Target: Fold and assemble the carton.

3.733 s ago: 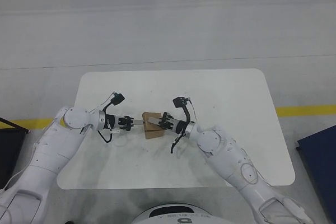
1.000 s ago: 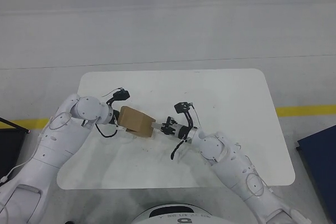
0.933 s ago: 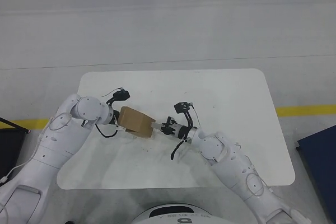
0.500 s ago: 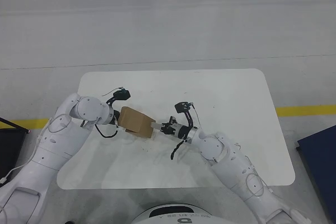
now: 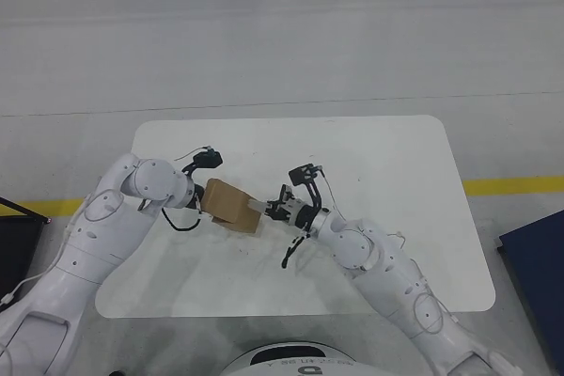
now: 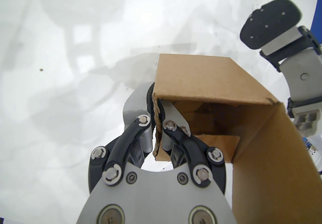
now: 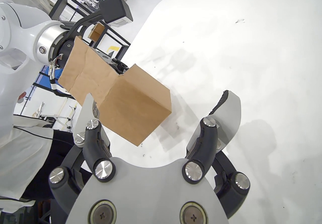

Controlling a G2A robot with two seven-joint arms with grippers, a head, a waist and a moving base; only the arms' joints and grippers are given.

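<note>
The brown carton (image 5: 230,207) hangs tilted over the middle of the white table (image 5: 376,169), between my two arms. In the left wrist view its open end (image 6: 213,119) faces the camera, with a flap folded inside. My left gripper (image 6: 156,109) is shut on the edge of one carton wall. A long flap (image 7: 83,69) sticks up toward the left arm. My right gripper (image 7: 158,98) is open at the carton's closed end (image 7: 135,104), one finger (image 7: 86,106) alongside the box and the other (image 7: 227,101) out to the side. Its padded fingertip (image 6: 271,24) shows beyond the carton.
A black stand (image 5: 0,226) sits on the floor to the left of the table and a dark blue object (image 5: 555,263) to the right. A yellow line (image 5: 526,184) runs across the floor.
The right gripper has moved up to the carton's end and now sits against it. The carton and the left gripper have stayed in about the same place.
</note>
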